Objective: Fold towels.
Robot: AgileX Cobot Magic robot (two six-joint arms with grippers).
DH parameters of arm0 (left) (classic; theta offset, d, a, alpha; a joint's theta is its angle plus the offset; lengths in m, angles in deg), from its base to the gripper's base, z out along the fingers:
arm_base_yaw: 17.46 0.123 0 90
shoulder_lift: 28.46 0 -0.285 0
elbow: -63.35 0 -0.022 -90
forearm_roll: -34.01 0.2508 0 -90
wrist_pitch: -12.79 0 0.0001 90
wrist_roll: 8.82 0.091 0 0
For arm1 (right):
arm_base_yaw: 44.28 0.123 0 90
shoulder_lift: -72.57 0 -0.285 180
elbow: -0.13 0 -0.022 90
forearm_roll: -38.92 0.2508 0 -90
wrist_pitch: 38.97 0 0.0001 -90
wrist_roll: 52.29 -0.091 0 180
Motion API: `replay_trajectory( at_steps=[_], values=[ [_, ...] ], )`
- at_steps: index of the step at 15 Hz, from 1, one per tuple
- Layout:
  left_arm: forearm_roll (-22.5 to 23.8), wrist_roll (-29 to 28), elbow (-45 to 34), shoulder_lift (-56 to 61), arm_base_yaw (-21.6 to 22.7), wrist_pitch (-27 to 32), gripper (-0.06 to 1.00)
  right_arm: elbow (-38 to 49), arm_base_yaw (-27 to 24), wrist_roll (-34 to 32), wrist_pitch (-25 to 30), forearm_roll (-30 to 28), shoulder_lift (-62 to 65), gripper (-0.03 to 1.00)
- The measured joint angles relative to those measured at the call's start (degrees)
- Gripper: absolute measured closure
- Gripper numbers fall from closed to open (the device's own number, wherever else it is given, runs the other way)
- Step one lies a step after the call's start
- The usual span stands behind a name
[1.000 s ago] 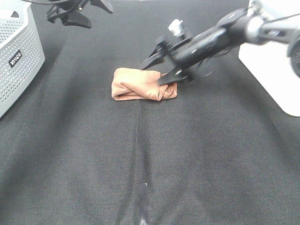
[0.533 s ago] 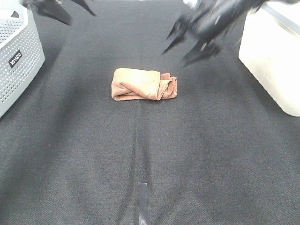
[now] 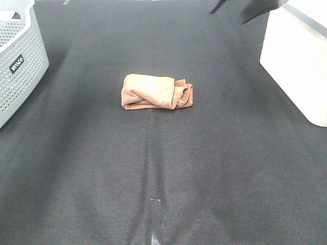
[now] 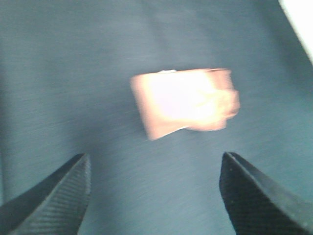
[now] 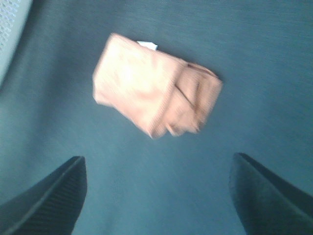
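Towel (image 3: 157,92): one, reddish-brown terry cloth, folded into a compact bundle; lying flat on the bench near the middle, toward the far half in the high view.
Towel condition: left end smooth and rounded, right end bunched with loose layered folds; small white tag (image 5: 147,45) showing at one edge in the right wrist view.
Towel contact: touching nothing but the bench; well apart from both hands.
Left hand (image 4: 156,196): one, fingers spread wide, holding nothing; raised above the bench with the towel (image 4: 186,102) visible between and beyond the fingertips; picture blurred.
Right hand (image 5: 159,196): one, fingers spread wide, holding nothing; raised above the bench, towel (image 5: 156,90) in clear sight beyond the fingertips.
Hands in high view: only dark blurred finger tips (image 3: 250,9) at the top right edge; left hand out of that view.
Basket (image 3: 20,61): one, grey perforated plastic with a small dark label, standing at the left edge of the bench, well apart from the towel.
Box (image 3: 296,56): one, white, at the right edge of the bench, well apart from the towel.
Tape strip (image 3: 156,217): one, short, grey, lying on the bench near the front, in line with the towel.
Bench (image 3: 153,163): one, covered in black woven cloth, faint creases running toward the front.
Room: nothing visible beyond the bench.
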Motion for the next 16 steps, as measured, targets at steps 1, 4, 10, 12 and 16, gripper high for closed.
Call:
replay_trajectory(
  at_steps=[1,4,10,12,16],
  values=[
    [2.5,0.0,-3.2,3.4,0.0,0.0,0.25,3.6,0.0,-0.4,0.0,-1.9,3.8,0.21],
    [6.6,0.0,-16.1,14.8,0.0,0.1,0.25,15.4,0.0,-0.7,0.1,-5.6,15.4,0.21],
    [7.1,0.0,-47.3,43.6,0.0,0.3,0.24,45.0,0.0,-1.8,0.1,-10.2,42.0,0.21],
    [7.1,0.0,-57.2,54.3,0.0,0.3,0.24,54.7,0.0,-1.8,0.1,-11.6,51.3,0.21],
    [7.1,0.0,-73.2,78.5,0.0,0.5,0.24,72.0,0.0,-1.8,-0.3,-15.8,73.1,0.21]
  ],
)
